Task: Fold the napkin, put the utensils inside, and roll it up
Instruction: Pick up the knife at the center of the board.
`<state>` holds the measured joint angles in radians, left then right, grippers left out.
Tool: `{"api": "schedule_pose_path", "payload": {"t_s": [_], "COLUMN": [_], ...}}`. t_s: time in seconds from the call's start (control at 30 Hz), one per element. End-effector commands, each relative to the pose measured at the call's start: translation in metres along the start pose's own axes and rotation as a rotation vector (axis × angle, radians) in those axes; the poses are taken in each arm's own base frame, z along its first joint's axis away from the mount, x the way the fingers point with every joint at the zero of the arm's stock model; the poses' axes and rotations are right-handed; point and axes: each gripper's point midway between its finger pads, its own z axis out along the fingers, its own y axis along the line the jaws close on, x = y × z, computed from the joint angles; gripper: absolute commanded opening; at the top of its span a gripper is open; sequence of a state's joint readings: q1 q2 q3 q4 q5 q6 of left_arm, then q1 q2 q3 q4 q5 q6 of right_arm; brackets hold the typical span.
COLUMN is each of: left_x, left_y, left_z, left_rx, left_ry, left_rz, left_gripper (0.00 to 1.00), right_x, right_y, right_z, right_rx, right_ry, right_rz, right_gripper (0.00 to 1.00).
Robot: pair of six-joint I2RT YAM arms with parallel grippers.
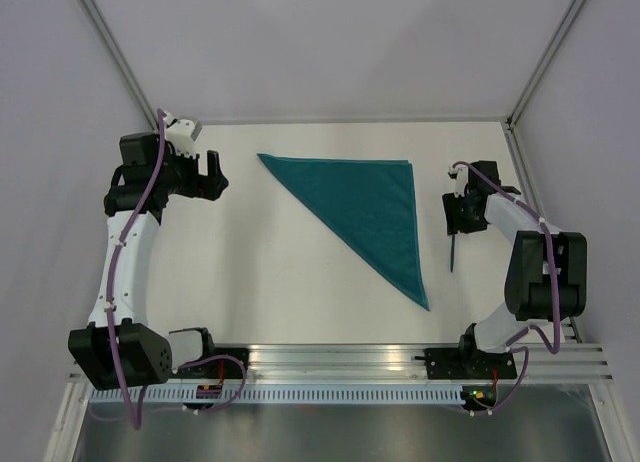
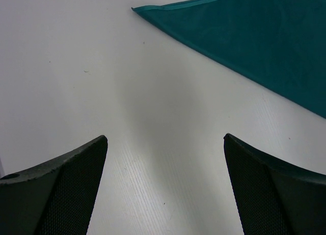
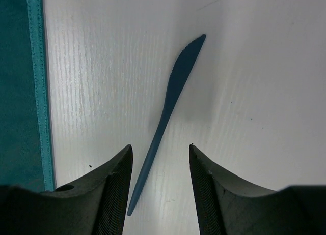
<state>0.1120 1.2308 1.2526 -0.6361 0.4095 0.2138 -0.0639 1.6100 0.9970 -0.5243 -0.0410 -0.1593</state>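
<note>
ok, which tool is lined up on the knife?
The right tool: its open fingers straddle the dark blue knife at the handle, not closed on it. The left tool, also open, faces the table beside the teal napkin.

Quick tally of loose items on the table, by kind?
Teal napkin, folded into a triangle: 1
Dark blue knife: 1
Total: 2
</note>
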Motion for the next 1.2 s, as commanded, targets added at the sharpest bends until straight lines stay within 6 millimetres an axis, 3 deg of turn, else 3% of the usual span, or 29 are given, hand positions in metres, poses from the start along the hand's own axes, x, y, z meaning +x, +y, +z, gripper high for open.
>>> {"api": "schedule_pose_path", "payload": {"t_s": [0.0,0.87,1.17], "left_x": [-0.009,-0.007,-0.005], "left_y": [-0.008,-0.007,-0.006], "left_z": [-0.004,-0.003,-0.001], "left_rx": [0.039,0.028,0.030], "left_ry": [-0.054,-0.056,-0.048], "left_rz": [-0.009,0.002,-0.005], "left_gripper": [0.98,0.98,0.98], "right_x": [0.007,0.036,0.036], "right_y": [0.000,0.004,0.005], "right_z": [0.000,0.031,0.034], "right_rx": [-0.014,-0.039,-0.048], "right_ry": [0.037,0.159,0.163], "right_rz": [0.006,0.005,0.009], "right_gripper": [0.54,0.31,0.08]}}
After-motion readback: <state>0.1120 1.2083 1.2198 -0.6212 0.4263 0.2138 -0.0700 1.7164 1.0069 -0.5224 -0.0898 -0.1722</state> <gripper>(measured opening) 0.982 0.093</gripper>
